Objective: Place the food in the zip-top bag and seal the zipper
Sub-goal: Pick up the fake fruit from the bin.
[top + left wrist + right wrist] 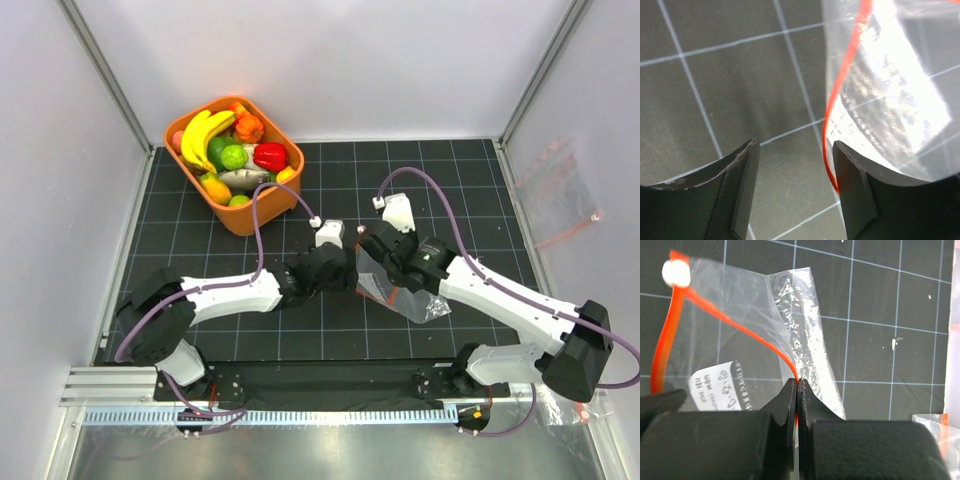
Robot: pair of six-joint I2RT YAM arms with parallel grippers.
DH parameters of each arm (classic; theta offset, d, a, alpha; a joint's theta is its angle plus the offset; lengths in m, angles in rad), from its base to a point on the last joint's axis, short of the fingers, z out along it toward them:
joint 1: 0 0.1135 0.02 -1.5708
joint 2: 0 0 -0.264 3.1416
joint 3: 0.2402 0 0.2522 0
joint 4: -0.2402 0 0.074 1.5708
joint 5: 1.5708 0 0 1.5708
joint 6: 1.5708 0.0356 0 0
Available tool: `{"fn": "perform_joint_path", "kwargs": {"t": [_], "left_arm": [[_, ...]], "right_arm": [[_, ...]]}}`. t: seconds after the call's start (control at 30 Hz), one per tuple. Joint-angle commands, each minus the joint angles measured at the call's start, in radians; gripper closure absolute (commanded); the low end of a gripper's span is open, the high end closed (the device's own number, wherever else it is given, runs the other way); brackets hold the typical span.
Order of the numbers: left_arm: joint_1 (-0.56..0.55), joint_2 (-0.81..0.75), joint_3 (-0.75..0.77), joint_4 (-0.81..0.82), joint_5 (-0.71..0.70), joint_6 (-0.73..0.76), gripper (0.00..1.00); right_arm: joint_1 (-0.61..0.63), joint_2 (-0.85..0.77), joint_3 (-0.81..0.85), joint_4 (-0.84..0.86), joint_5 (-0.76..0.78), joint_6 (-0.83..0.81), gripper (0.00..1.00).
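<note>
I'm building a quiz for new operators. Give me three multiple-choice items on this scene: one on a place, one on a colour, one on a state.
1. Where is the food? A in the orange tub; B in the zip-top bag; C none in view.
2. What colour is the zipper? A blue; B green; C red-orange.
3. How is the right gripper? A open; B shut on the zip-top bag; C out of view.
Answers: 1 A, the pieces fill the tub at far left; 2 C, the strip shows red-orange in both wrist views; 3 B, it pinches the bag's mouth edge.
</note>
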Motion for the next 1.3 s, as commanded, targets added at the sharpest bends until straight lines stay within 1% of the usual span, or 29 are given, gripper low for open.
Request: {"fn": "perform_joint_path", "kwargs": {"t": [0.0,0.1,0.27,0.57,0.67,0.7,0.73,0.8,0.87,0.9,0.97,1.0,1.07,1.1,1.17,1.23,1.27], "left_arm": [[0.004,-0.039,0.056,-0.018,0.025,0.020,0.34],[0.002,-0.040,0.073,-0.018,0.041,0.013,0.33],[0.004,-0.074,0.079,-0.025,0.028,0.016,0.31],[0.008,-0.206,0.090,-0.130,-0.056,0.059,0.23],[0.030,-0.259,0.108,-0.191,-0.099,0.083,0.18],[0.039,-0.273,0.116,-0.222,-0.113,0.092,0.12],[0.050,-0.292,0.117,-0.234,-0.123,0.100,0.08],[0.097,-0.341,0.125,-0.265,-0.145,0.115,0.00],[0.141,-0.380,0.133,-0.286,-0.134,0.129,0.00],[0.187,-0.390,0.146,-0.291,-0.124,0.132,0.00],[0.240,-0.407,0.172,-0.292,-0.096,0.143,0.00],[0.288,-0.404,0.183,-0.292,-0.088,0.149,0.00],[0.332,-0.391,0.212,-0.312,-0.076,0.161,0.00],[0.371,-0.366,0.253,-0.325,-0.073,0.166,0.00],[0.411,-0.330,0.301,-0.370,-0.073,0.180,0.00],[0.464,-0.252,0.389,-0.413,-0.076,0.197,0.00],[0.474,-0.221,0.456,-0.459,-0.077,0.238,0.00]], "right_arm": [[-0.001,0.015,0.004,0.055,-0.002,-0.009,0.99],[-0.002,0.034,0.005,0.049,0.031,0.008,0.99],[-0.002,0.041,-0.004,0.053,0.049,0.017,0.99],[-0.002,0.024,-0.023,0.066,0.051,0.024,0.99],[-0.001,0.015,-0.024,0.069,0.048,0.024,0.99],[-0.002,0.012,-0.024,0.069,0.048,0.024,0.99],[-0.002,0.004,-0.026,0.070,0.046,0.022,0.99],[-0.001,0.001,-0.026,0.069,0.045,0.022,0.99],[-0.002,-0.006,-0.026,0.069,0.043,0.021,0.99],[-0.002,-0.008,-0.027,0.069,0.043,0.021,0.99],[-0.001,-0.012,-0.029,0.069,0.045,0.021,0.99],[-0.002,-0.012,-0.026,0.067,0.041,0.021,0.99],[-0.001,-0.012,-0.021,0.067,0.037,0.021,0.99],[-0.002,-0.011,-0.018,0.069,0.032,0.021,0.99],[-0.002,-0.017,-0.018,0.066,0.031,0.019,0.99],[-0.002,-0.023,-0.021,0.066,0.029,0.019,0.99],[-0.001,-0.026,-0.023,0.066,0.028,0.019,0.99]]}}
